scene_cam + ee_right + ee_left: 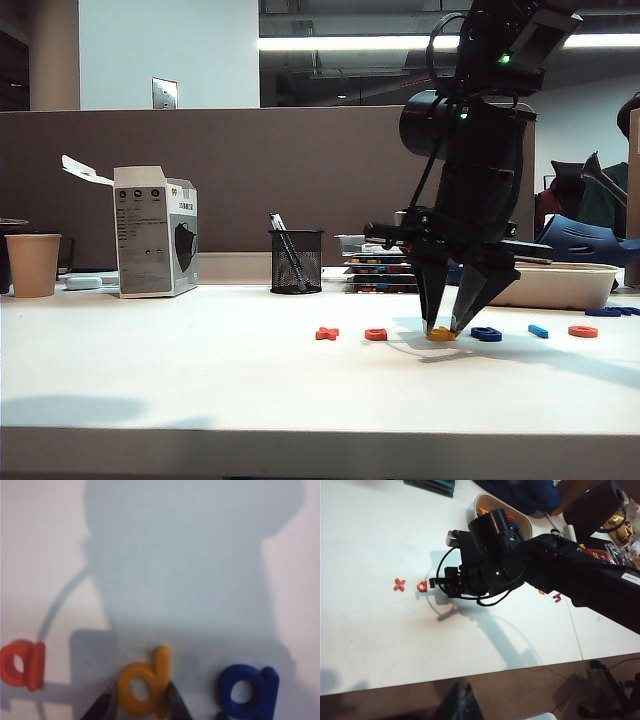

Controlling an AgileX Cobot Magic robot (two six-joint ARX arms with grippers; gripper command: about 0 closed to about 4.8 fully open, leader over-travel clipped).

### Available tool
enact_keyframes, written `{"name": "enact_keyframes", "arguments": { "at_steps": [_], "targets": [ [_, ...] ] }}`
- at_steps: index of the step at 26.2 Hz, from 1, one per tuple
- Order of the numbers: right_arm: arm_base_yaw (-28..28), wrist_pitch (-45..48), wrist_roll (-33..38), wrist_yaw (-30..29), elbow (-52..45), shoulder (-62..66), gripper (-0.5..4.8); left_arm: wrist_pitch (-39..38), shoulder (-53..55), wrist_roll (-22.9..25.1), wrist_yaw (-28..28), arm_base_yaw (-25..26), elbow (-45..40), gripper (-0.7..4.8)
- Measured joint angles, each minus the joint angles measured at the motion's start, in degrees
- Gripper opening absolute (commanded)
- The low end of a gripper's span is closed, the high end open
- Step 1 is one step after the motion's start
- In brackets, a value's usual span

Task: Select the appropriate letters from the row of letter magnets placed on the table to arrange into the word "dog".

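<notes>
Right end effector (137,705) astride flat yellow letter (145,685)

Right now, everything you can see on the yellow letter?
The yellow letter is a small flat lowercase "d", glossy like plastic: a round bowl with a hole and a stem. It lies flat on the white table, in the row between the red "a" and the dark blue "g", apart from both. The right pincer points down over it, one fingertip on each side, against or very near its edges. It has not left the table.
</notes>
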Motion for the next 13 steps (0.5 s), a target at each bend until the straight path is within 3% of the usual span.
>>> {"name": "enact_keyframes", "arguments": {
  "at_steps": [13],
  "targets": [
    [0.3, -3.8, 1.0, -0.8, -0.4, -4.4, 1.12, 0.0, 0.0, 0.0, 0.0, 0.0, 0.0, -0.05]
  ]
}}
